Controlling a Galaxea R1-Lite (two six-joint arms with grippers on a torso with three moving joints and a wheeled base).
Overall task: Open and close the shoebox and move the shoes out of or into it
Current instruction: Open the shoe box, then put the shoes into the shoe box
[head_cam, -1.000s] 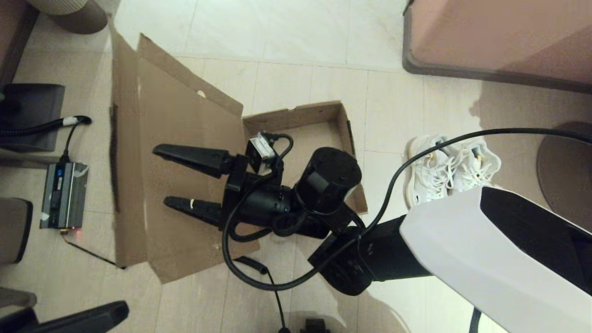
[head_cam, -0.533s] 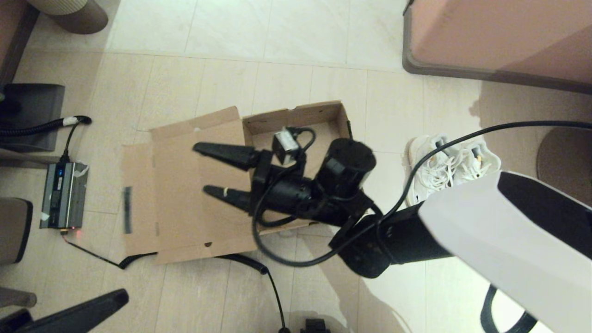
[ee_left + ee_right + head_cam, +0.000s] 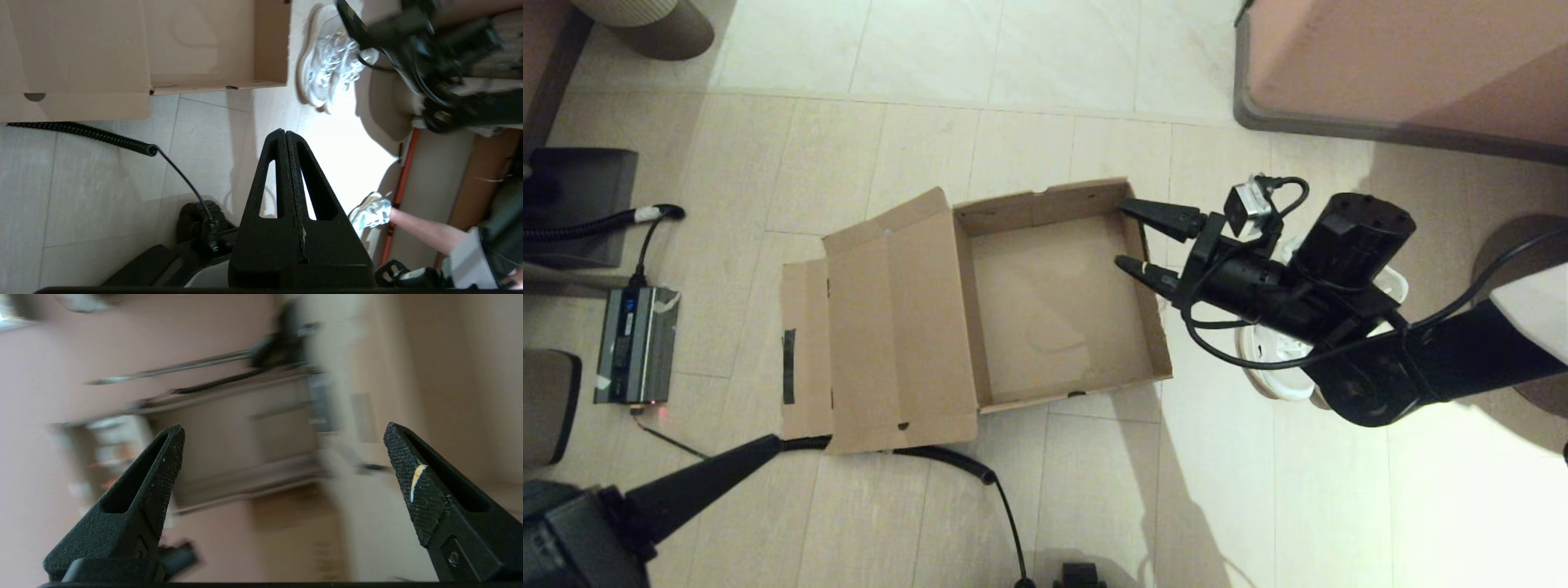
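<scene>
Now the shoebox (image 3: 1054, 310) lies open and empty; the wide-open right gripper (image 3: 1131, 237) must next reach the shoes (image 3: 327, 69); left gripper (image 3: 286, 141) closed.

The shoes (image 3: 1278, 359) lie on the floor right of the shoebox (image 3: 1062, 302).

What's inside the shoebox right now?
The shoebox shows only bare cardboard floor. The shoes sit on the tiles beside it, partly covered in the head view by the open right gripper.
</scene>
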